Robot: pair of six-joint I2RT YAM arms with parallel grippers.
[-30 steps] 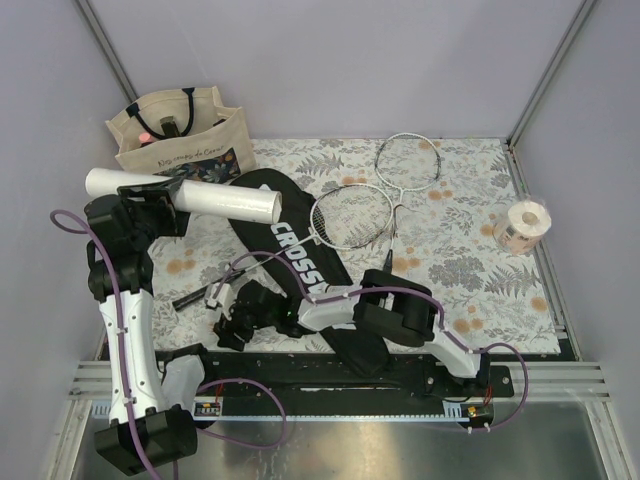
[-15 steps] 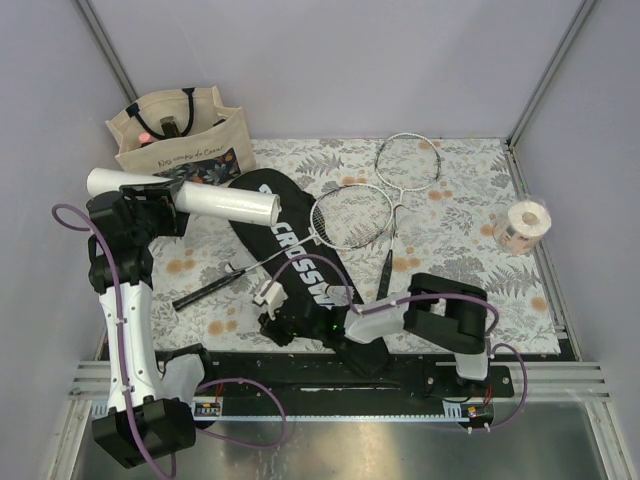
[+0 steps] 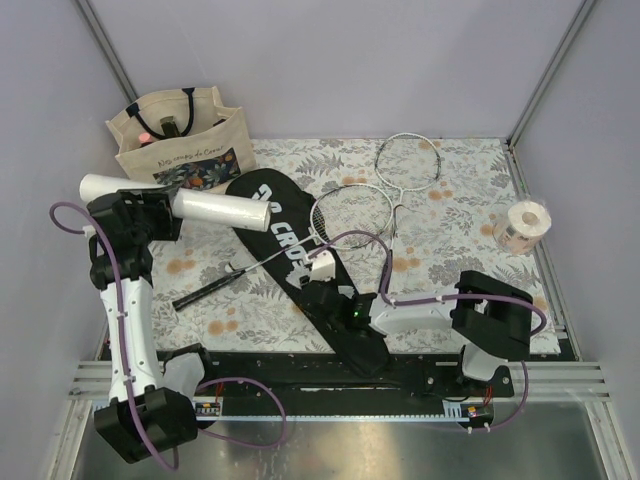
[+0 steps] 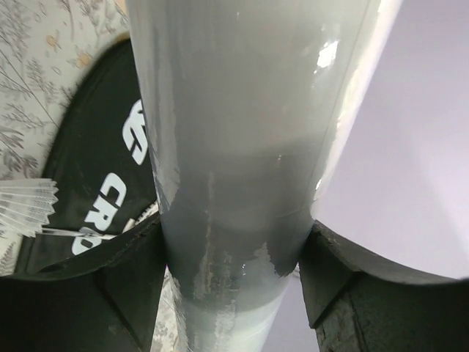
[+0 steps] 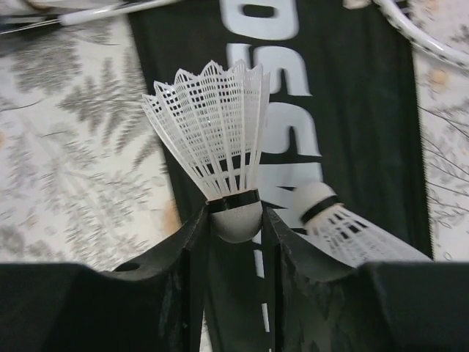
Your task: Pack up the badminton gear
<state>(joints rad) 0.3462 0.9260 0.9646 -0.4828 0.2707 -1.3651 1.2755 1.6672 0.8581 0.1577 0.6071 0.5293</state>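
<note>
My left gripper (image 3: 160,207) is shut on the long white tube (image 3: 222,208) and holds it level above the table's left side; the tube (image 4: 242,132) fills the left wrist view between my fingers (image 4: 88,293). My right gripper (image 3: 322,279) is shut on the cork of a white shuttlecock (image 5: 216,139), held over the black "CROSSWAY" cover (image 3: 268,200). A second shuttlecock (image 5: 352,227) lies on the cover (image 5: 352,110) just right of my fingers. Two white-framed rackets lie on the table, one head (image 3: 350,215) overlapping the cover's edge, the other (image 3: 410,160) behind it.
A beige floral tote bag (image 3: 175,140) stands at the back left, just behind the tube. A pale tape roll (image 3: 524,225) sits near the right edge. A dark racket handle (image 3: 205,290) lies left of the cover. Purple cables loop round both arms.
My right arm has swung from the front left to the right and forward over the cover, carrying the shuttlecock. The tube in my left gripper has shifted slightly left.
</note>
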